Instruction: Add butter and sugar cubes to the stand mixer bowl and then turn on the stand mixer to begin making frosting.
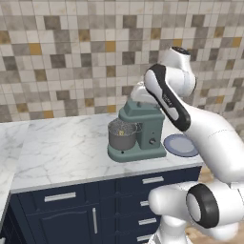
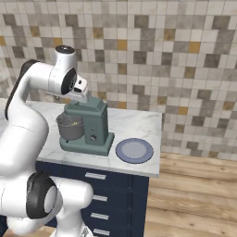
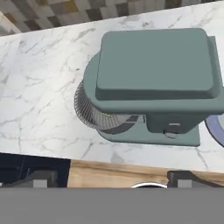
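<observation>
You see the stand mixer [image 1: 143, 131] in the middle of the left base view, a dull teal-green machine standing on the white marble table [image 1: 62, 147]. In the right base view it sits left of centre. Its flat base carries an upright column with a small dark knob on the front, and the blocky head reaches over the stand mixer bowl [image 1: 122, 136]. That bowl is grey metal, cylindrical, and sits on the mixer's base under the head; a speck of yellow shows inside it, too small for you to tell what it is. From the hand view you look down on the head's flat rectangular top, with the bowl's grey wire guard peeking out at its lower left. A flat round blue-grey plate [image 2: 134, 151] lies just beside the mixer, toward the table's edge. Your tool [image 3: 111, 178] hangs above the mixer, its two dark tips spread wide apart at the bottom of the hand view, holding nothing.
</observation>
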